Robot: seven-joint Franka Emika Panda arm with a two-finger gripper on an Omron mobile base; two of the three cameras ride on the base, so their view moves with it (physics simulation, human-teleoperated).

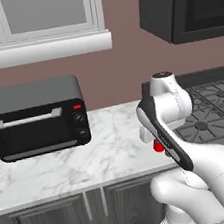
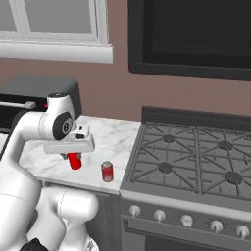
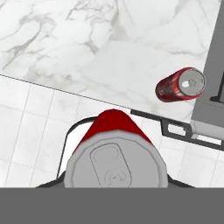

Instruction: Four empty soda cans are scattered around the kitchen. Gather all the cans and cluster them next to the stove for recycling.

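- Your pincer [image 2: 74, 158] pinches a bright red cylindrical soda can with silver top [image 3: 114, 157], carried upright above the white marble bench [image 2: 110, 132].
- Beyond, the darker patterned red can [image 2: 107, 171] already stands beside the dark grey gas stove [image 2: 196, 157], marking the cluster spot.

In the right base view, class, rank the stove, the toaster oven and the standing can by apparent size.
1. stove
2. toaster oven, partly hidden behind the arm
3. standing can, smallest
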